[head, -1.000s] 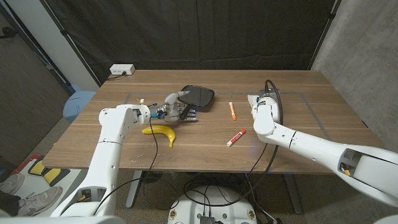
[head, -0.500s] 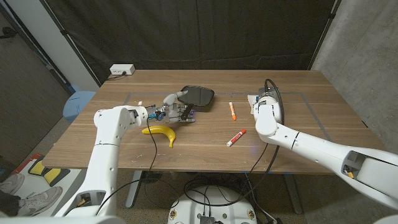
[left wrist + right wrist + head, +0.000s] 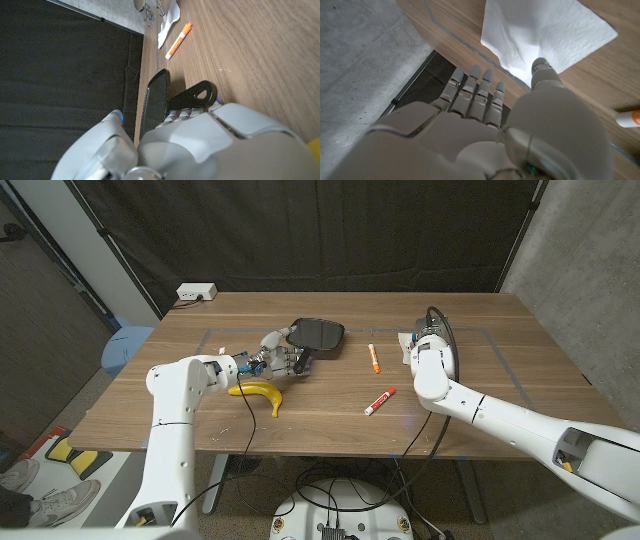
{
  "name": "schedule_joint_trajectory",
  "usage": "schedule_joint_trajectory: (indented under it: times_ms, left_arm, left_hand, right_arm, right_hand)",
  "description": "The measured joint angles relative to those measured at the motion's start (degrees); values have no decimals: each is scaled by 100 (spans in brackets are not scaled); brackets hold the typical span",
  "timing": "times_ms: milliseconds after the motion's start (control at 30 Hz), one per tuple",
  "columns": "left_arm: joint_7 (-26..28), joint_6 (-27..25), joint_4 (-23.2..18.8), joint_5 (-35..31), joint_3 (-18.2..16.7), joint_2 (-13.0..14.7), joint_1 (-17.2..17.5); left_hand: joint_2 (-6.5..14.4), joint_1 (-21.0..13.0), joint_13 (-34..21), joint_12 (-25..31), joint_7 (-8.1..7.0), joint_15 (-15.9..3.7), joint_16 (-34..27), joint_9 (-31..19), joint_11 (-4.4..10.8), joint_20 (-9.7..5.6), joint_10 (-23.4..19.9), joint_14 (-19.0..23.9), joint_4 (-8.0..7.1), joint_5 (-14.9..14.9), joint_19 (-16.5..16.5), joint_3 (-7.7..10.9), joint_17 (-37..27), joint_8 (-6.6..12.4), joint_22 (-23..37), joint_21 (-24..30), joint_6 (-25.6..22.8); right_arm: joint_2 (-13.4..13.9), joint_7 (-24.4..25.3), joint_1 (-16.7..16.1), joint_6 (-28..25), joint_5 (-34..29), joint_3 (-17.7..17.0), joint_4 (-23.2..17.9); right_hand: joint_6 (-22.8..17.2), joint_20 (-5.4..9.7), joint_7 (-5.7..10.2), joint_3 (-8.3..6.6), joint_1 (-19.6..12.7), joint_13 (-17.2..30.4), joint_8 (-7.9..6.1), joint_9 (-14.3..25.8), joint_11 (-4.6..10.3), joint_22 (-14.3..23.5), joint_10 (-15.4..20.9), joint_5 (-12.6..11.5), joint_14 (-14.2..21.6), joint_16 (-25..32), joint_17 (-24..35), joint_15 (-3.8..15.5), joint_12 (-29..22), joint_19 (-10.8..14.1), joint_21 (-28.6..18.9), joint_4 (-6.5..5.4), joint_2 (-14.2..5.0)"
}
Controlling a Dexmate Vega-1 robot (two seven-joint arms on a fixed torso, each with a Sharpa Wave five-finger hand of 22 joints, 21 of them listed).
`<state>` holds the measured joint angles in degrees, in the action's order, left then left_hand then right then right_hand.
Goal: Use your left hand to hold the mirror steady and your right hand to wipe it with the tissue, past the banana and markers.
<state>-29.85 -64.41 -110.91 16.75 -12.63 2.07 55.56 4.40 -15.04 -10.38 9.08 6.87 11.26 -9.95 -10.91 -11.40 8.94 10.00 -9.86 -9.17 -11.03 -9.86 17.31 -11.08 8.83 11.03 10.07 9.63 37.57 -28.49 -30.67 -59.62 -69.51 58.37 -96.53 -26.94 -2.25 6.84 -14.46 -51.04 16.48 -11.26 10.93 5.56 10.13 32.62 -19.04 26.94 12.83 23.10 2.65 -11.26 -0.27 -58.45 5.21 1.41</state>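
Note:
A black mirror point(image 3: 320, 334) sits tilted at the table's middle back, its looped handle point(image 3: 197, 95) off the wood. My left hand point(image 3: 278, 358) is open beside it, thumb behind the mirror point(image 3: 154, 102) and fingers in front by the handle. The white tissue point(image 3: 404, 343) lies at the right. My right hand point(image 3: 422, 340) hovers over it, mostly hidden by the wrist. In the right wrist view the right hand point(image 3: 485, 130) has straight, spread fingers, and its thumb tip is just over the tissue point(image 3: 545, 30). A banana point(image 3: 262, 392), an orange marker point(image 3: 372, 358) and a red marker point(image 3: 379, 401) lie between the hands.
A white power strip point(image 3: 196, 292) sits at the back left corner. A black cable point(image 3: 436, 320) loops over the right wrist. Grey tape lines point(image 3: 500, 350) mark a rectangle on the wood. A blue stool point(image 3: 125, 348) stands left of the table.
My left elbow has swung outward and toward the table's front while the hand stays at the mirror. The right forearm has shifted very slightly.

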Motion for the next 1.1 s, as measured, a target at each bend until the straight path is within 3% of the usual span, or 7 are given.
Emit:
schedule_joint_trajectory:
  times_ms: [167, 400, 467, 567, 633, 767, 1100]
  left_arm:
    - [250, 69, -380, -89, -84, -259, 242]
    - [663, 673, -890, -311, -79, -568, 715]
    - [708, 768, -989, -343, -46, -638, 863]
    - [1025, 1379, -1083, -538, 51, -740, 1109]
    - [1127, 1577, -1085, -610, 94, -765, 1188]
    - [1498, 2253, -967, -859, 272, -810, 1462]
    - [2624, 4218, -126, -1501, 730, -554, 1695]
  left_hand:
    - [52, 54, 0, -44, 0, -37, 0, 0, 6, -165, -6, -26, 10, 0, -12, -10, 0, 0, 5, 33, 0]
    - [38, 68, 0, -44, 0, -53, -46, 26, 6, -211, -6, -9, 24, 0, -30, -24, 0, 0, 5, 78, 0]
    - [39, 68, 0, -38, 0, -98, -77, 24, 80, -234, 4, -8, 40, 0, -7, -40, 0, 0, 5, 130, 0]
    - [91, 120, -1, 155, -17, -199, -172, 9, 226, -242, -17, 1, 82, 0, 1, -82, 15, 66, 0, 234, 13]
    - [90, 119, -1, 281, -187, -272, -194, 9, 373, -241, -15, 1, 123, 0, 1, -122, 40, 185, -10, 307, 22]
    - [-51, -26, -1, 471, -495, -455, -289, 12, 572, -241, -15, 2, 277, 0, 1, -169, 70, 389, -32, 501, 19]
    - [-240, -413, -2, 661, -1162, -703, -316, 45, 828, -346, -24, 2, 564, 0, 18, -292, 96, 628, -53, 793, 23]
  right_arm:
    - [28, 346, -115, 73, 72, -104, -70]
    - [55, 696, -220, 154, 145, -202, -145]
    - [59, 774, -233, 169, 155, -216, -156]
    - [62, 882, -279, 186, 178, -257, -203]
    - [63, 933, -295, 190, 187, -274, -226]
    - [63, 1084, -365, 193, 280, -369, -328]
    - [53, 1657, -744, 326, 1016, -999, -861]
  right_hand:
    - [-81, -11, 1, 0, 0, -28, 0, 0, 41, 0, 42, -25, 0, -41, -26, 0, -41, -11, 5, 0, 0]
    - [-134, -11, 9, 0, 0, -53, -40, 0, 41, 0, 102, -46, 0, -41, -53, 0, -85, -11, 40, 0, 0]
    - [-143, -11, 1, 0, 0, -53, -40, 0, 41, 0, 102, -62, 0, -41, -53, 0, -85, -11, 39, 0, 0]
    - [-142, -11, 1, 0, 47, -72, -40, 0, 37, 0, 98, -69, -89, -74, -79, 3, -85, -11, 61, 0, -47]
    - [-140, -11, 3, 31, 126, -95, -40, 1, -1, 0, -4, -69, -135, -98, -99, -9, -61, -11, 83, -36, -124]
    - [-28, -11, -57, 55, 421, -138, -9, 1, -94, 1, -114, -69, -165, -118, -132, 19, -61, 99, 83, -235, -240]
    - [560, -31, -181, 193, 991, -267, 93, 1, -327, 1, -803, 94, -583, -184, -260, -17, 27, 179, 183, -527, -339]
